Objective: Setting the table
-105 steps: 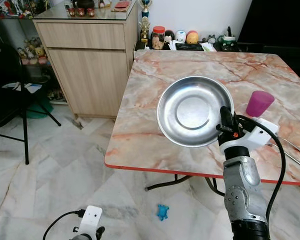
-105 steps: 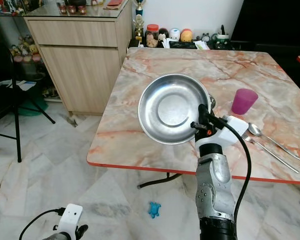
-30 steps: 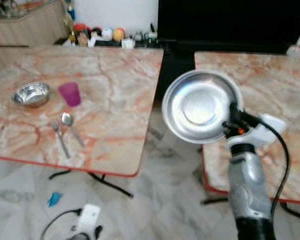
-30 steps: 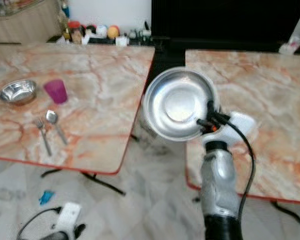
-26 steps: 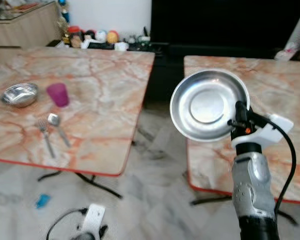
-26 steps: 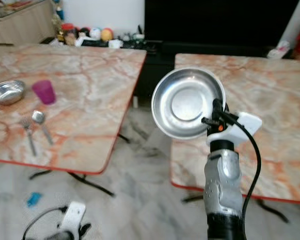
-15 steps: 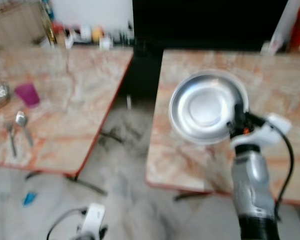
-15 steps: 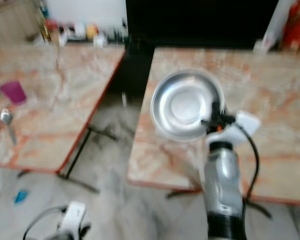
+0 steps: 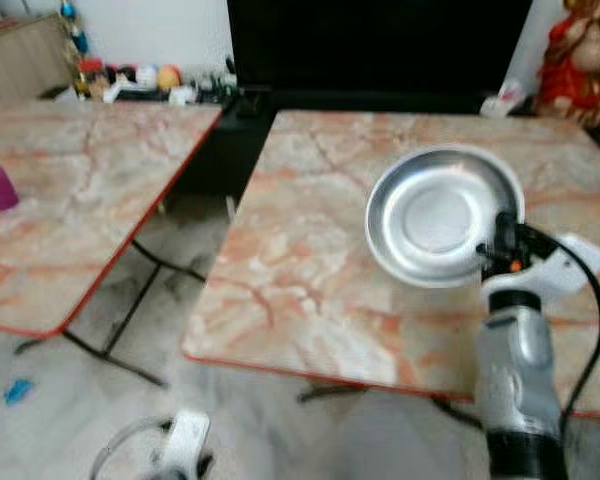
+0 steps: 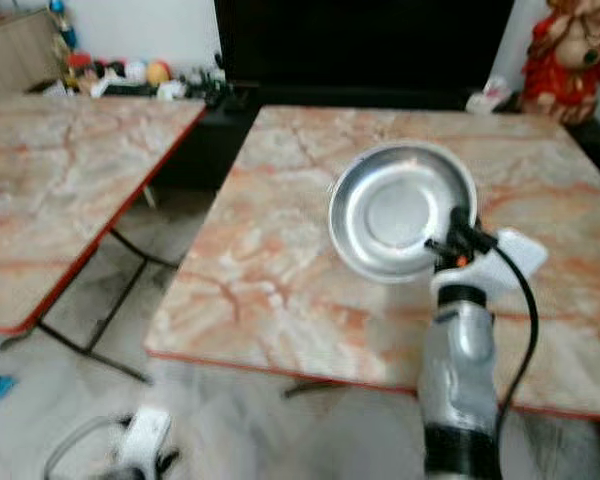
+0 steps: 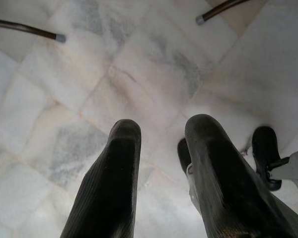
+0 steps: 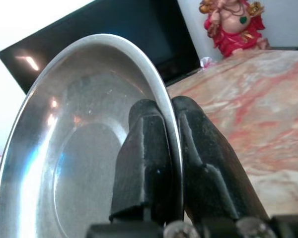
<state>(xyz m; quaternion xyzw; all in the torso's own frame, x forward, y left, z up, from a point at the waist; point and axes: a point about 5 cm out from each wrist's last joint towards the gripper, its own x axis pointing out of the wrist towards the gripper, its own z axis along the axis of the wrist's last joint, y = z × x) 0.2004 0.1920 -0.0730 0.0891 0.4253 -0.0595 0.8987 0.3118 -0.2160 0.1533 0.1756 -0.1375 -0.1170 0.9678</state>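
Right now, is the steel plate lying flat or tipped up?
Tipped up. The steel plate is held on edge, its inside facing the camera; the right gripper pinches its rim above the table.

Both eye views are looking forward and down over the marble worktop [image 9: 310, 270], sharing it; the right wrist view is skimming close above it, the left facing the floor [image 11: 139, 74] nearby.

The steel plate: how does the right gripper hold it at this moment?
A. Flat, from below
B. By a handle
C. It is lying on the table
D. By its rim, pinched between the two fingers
D: in the right wrist view the plate's rim sits between the right gripper's two black fingers, lifted above the table.
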